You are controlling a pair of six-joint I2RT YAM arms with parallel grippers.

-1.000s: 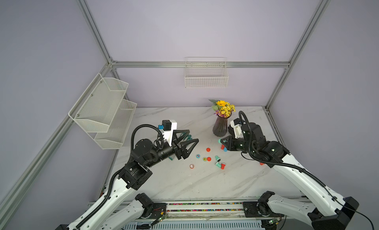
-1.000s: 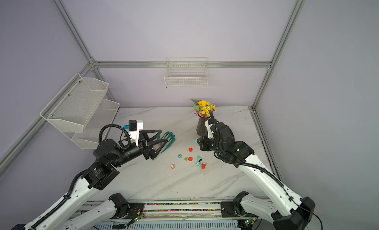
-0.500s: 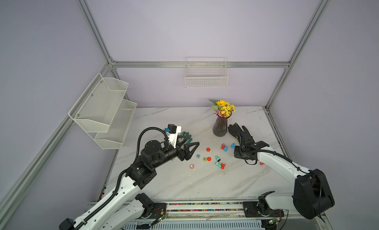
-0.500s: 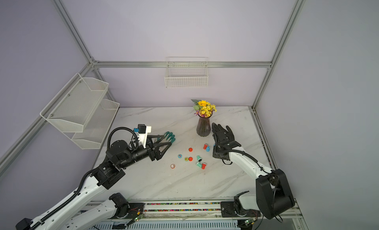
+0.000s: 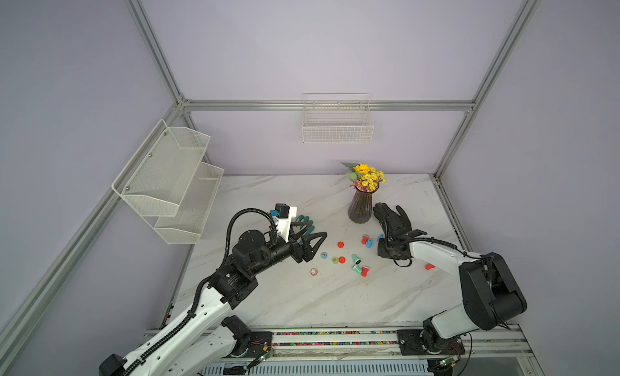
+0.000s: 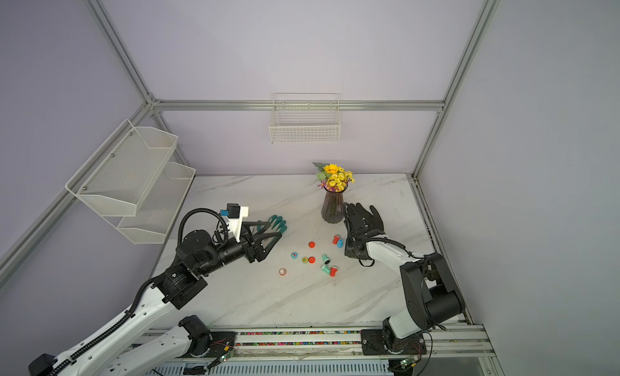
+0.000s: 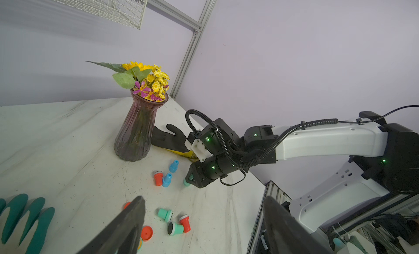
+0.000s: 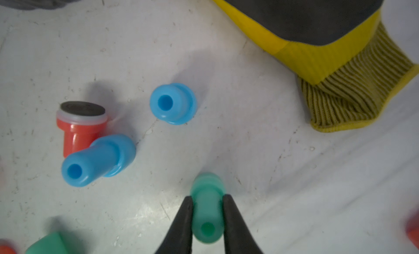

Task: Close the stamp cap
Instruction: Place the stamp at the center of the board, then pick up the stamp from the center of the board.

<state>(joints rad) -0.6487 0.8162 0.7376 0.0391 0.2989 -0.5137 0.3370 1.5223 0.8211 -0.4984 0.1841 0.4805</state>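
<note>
Tabletop (image 8: 294,173), green stamp (image 8: 207,218) within right claw (image 8: 208,196)

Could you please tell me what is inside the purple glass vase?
The vase holds a bouquet: a sunflower, small yellow blooms, pink flowers and green leaves rise above its rim. The stems show only dimly through the ribbed glass; any water is indiscernible.

Blk/yellow glove (image 8: 313,33), green stamp (image 8: 207,209), blue stamp (image 8: 99,158), red stamp (image 8: 79,130), wht marbled table (image 8: 249,139).
</note>
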